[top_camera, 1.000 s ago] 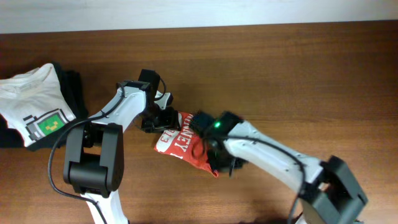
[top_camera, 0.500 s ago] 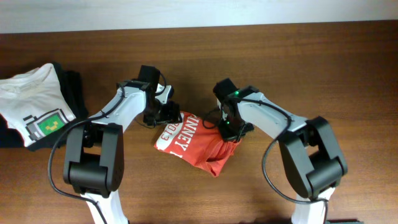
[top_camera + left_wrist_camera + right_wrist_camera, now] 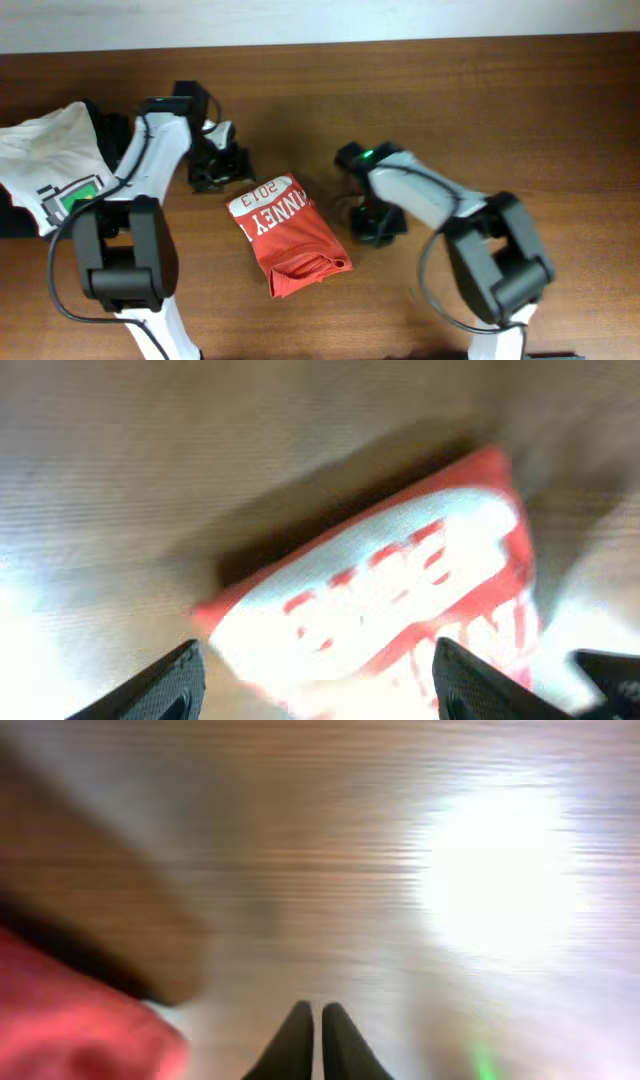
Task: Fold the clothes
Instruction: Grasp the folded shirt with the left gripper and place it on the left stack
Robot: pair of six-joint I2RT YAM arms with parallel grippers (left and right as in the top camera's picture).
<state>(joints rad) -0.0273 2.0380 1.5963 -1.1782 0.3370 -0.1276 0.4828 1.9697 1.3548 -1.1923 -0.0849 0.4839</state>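
The folded orange-red T-shirt (image 3: 290,238) lay mid-tabletop (image 3: 500,100), its near end bunched and loose; a brush from either arm could spring that fold open. The left claw (image 3: 318,665) hung wide open and empty just beyond its far-left corner. The right claw (image 3: 316,1040), pinched together on nothing, sat just right of it.

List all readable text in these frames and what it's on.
"2013": white, on the folded red T-shirt.
"NNEY": larger white letters beside it; the rest is not visible.
Left wrist view: same lettering, too blurred to read.
White T-shirt: pixel picture only, no words.
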